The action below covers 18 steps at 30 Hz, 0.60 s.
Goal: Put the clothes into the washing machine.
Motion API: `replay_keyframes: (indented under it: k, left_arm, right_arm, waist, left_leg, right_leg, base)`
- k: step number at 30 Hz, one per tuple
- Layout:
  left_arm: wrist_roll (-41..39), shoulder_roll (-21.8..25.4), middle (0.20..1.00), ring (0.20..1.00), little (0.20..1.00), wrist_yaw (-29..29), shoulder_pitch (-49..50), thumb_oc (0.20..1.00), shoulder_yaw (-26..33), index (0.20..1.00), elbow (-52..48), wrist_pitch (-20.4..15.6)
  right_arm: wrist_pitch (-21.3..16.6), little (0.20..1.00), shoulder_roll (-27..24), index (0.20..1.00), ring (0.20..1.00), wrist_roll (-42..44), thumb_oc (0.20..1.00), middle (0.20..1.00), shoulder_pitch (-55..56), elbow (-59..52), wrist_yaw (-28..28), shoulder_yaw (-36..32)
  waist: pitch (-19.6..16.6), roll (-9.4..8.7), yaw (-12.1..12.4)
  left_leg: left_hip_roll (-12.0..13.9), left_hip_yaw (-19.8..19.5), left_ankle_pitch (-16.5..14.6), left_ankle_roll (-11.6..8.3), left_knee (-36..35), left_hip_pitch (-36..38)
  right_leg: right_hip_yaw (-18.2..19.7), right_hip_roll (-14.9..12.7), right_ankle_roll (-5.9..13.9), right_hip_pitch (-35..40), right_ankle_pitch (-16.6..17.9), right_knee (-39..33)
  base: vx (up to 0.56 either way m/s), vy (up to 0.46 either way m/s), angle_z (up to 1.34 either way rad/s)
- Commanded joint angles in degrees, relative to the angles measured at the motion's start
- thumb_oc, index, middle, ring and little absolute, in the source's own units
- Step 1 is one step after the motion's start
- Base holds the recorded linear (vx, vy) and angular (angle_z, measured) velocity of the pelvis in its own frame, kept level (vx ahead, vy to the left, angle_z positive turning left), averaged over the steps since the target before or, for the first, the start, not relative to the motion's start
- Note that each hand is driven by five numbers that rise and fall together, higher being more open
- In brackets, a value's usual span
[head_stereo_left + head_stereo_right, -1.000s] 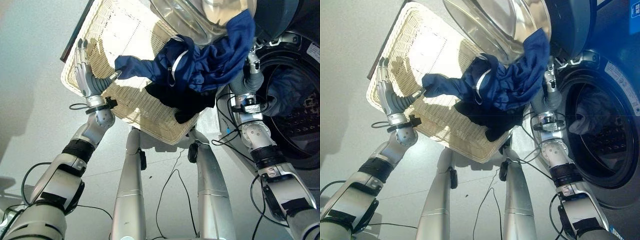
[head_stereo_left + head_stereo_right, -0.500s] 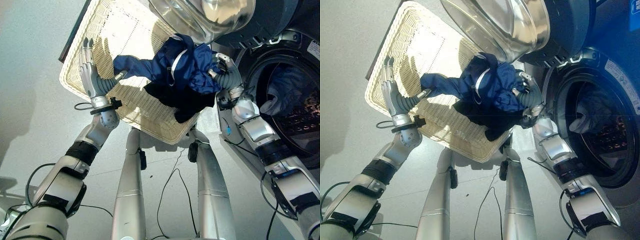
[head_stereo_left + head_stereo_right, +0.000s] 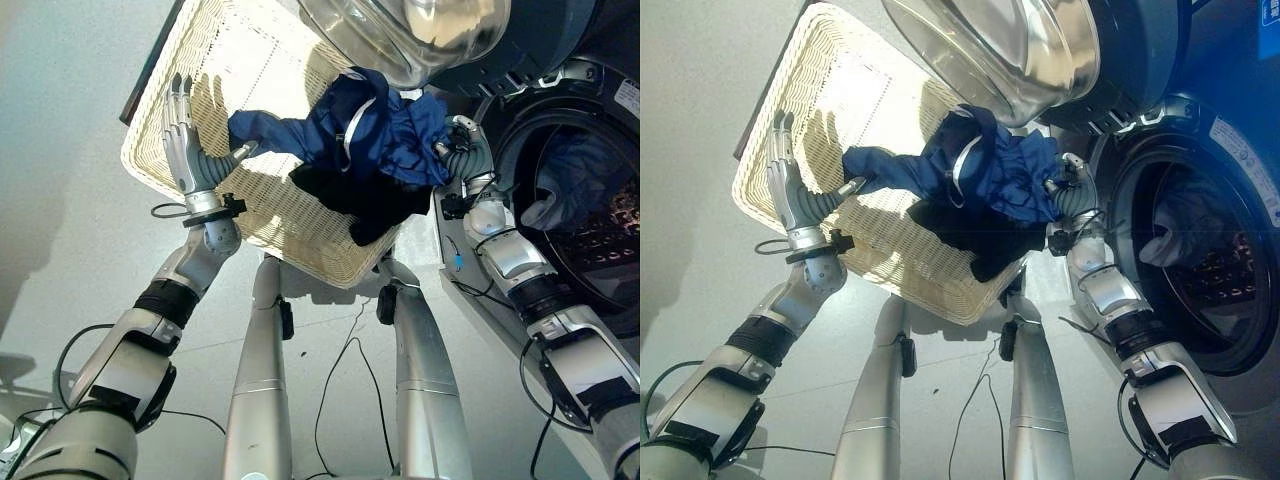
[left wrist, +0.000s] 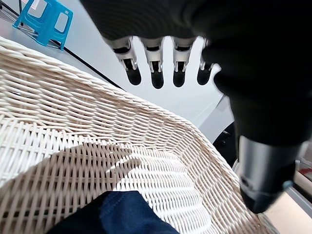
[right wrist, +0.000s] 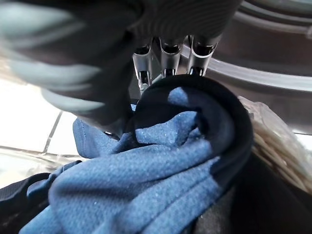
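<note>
Right robot hand [image 3: 462,152] grips the blue garment [image 3: 375,140]; lower it into the wicker basket [image 3: 180,75] and let it go. Left robot hand [image 3: 190,150] rests open.

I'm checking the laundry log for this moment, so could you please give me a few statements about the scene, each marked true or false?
1. The right hand is at the blue garment on the wicker basket's edge. True.
2. The left hand is shut on a sleeve. False: its fingers are straight, resting along the wicker basket beside the sleeve.
3. The washing machine drum is empty. False: bluish cloth already lies inside.
4. A black garment lies under the blue one in the basket. True.
5. The washing machine door is closed. False: it stands swung open above the basket.
</note>
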Motion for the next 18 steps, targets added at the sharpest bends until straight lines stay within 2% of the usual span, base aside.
replay_keyframes:
  k: [1,3,6,12,14,18]
  left_arm:
    - [1.27,-1.92,1.000,1.000,1.000,2.06,-1.20,1.000,2.08,1.000,-1.01,-1.67]
    - [1.47,-2.06,1.000,1.000,1.000,2.26,-0.87,1.000,2.04,1.000,-1.67,-1.22]
    - [1.17,-1.61,1.000,1.000,1.000,2.14,-0.67,1.000,1.81,1.000,-2.11,-1.28]
    - [1.63,-1.96,1.000,1.000,1.000,2.16,-0.50,1.000,1.92,1.000,-2.36,-1.25]
    - [1.59,-2.32,1.000,1.000,1.000,2.04,-0.52,1.000,1.98,1.000,-2.65,-1.03]
    - [2.03,-2.87,1.000,1.000,1.000,1.67,-0.17,1.000,2.15,1.000,-3.09,-1.14]
  right_arm:
    - [-1.18,0.200,-3.68,0.200,0.200,-2.83,0.200,0.200,0.52,-3.15,-2.11,1.84]
    - [-1.27,0.200,-4.42,0.200,0.200,-5.82,0.200,0.200,1.48,-3.41,-0.97,2.99]
    - [-3.29,0.200,-4.46,0.200,0.200,-3.79,0.200,0.200,2.06,-4.45,-1.05,3.89]
    - [-6.35,0.200,-3.74,0.200,0.200,-6.34,0.200,0.200,2.57,-6.08,0.07,4.10]
    - [-6.15,0.200,-3.06,0.200,0.200,-10.63,0.200,0.200,2.23,-8.34,2.47,5.85]
    - [-4.40,0.200,-2.32,0.200,0.200,-14.03,0.200,0.200,1.05,-9.81,4.22,8.84]
  waist:
    - [-0.52,3.22,-1.78]
    - [-0.52,3.14,-1.84]
    - [-0.52,2.95,-1.92]
    - [-0.52,3.05,-2.11]
    - [-0.52,3.11,-2.09]
    - [-0.52,3.27,-1.73]
  left_leg:
    - [-3.11,0.63,-3.82,-0.94,7.20,-2.72]
    - [-2.98,0.72,-3.66,-0.75,6.79,-2.65]
    - [-3.03,0.57,-3.75,-0.87,7.17,-2.86]
    - [-3.08,0.59,-3.72,-0.82,7.09,-2.97]
    - [-3.17,0.61,-3.64,-0.80,7.09,-3.01]
    - [-3.26,0.52,-3.56,-0.79,7.14,-2.78]
  right_leg:
    - [-2.41,2.49,6.89,3.87,16.03,-17.49]
    - [-2.66,2.32,6.94,3.91,16.24,-17.59]
    - [-2.59,2.32,6.85,3.77,16.19,-17.57]
    - [-2.32,2.62,6.80,3.51,16.01,-17.38]
    - [-2.33,2.53,6.74,3.50,16.04,-17.52]
    - [-2.39,2.43,6.61,3.73,15.86,-17.44]
  base:
    - [0.00,0.000,0.00]
    - [0.00,0.000,0.00]
    - [0.00,0.000,0.00]
    - [0.00,0.000,0.00]
    - [0.00,0.000,0.00]
    - [0.00,0.000,0.00]
